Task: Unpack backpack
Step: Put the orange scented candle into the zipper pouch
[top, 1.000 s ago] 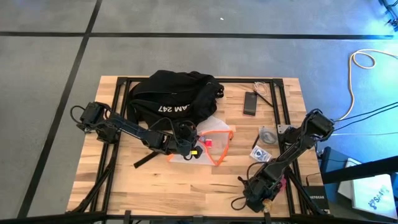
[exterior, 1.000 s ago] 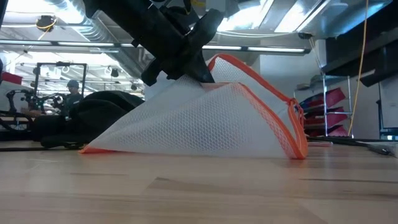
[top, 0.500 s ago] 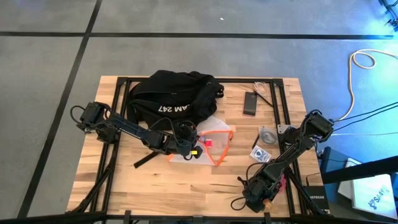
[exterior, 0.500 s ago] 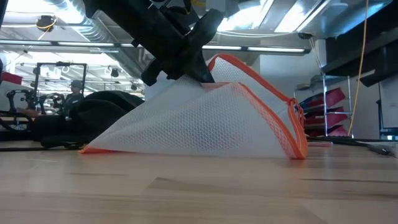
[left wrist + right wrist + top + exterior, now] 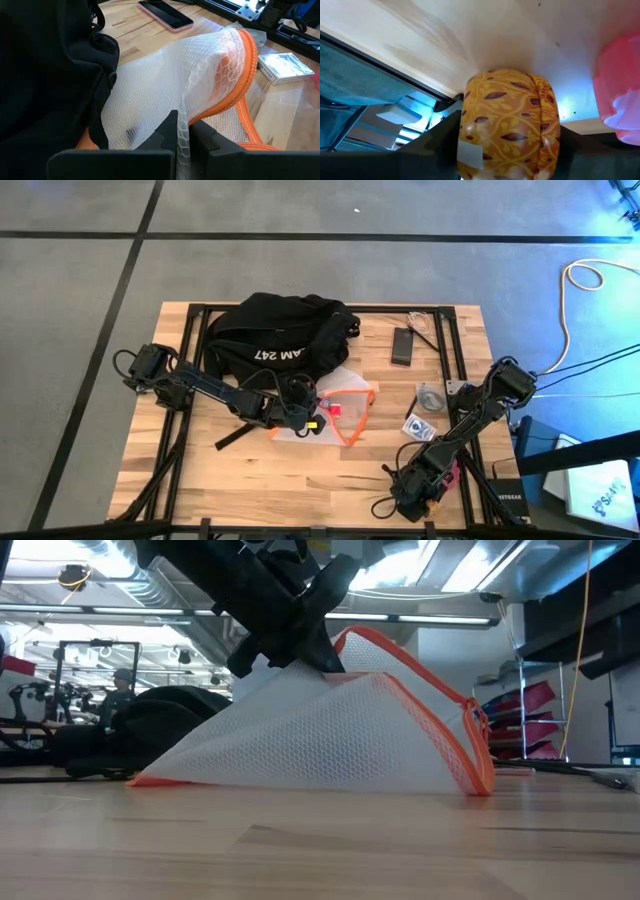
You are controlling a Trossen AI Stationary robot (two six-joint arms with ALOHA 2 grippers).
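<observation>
Slippage over desk (image 5: 300, 480) edge, five o'clock: right claw (image 5: 418, 492) barely grasping yellow roll (image 5: 507, 120); left claw (image 5: 182, 127) clenched on mesh bag (image 5: 170, 75).

A round yellow object (image 5: 507, 125) patterned with brown leaf shapes and thin scrolling lines fills the middle of the right wrist view, with a small pale label low on its near side. The right gripper (image 5: 507, 150) has one dark finger (image 5: 437, 137) on each flank of it, both pressed against its sides. Beyond the object lies the pale wooden table (image 5: 445, 35), whose edge runs diagonally past it. Just beside the object sits something soft and pink (image 5: 620, 90), only partly visible. Past the table edge, blue-lit surfaces (image 5: 365, 90) show below.
</observation>
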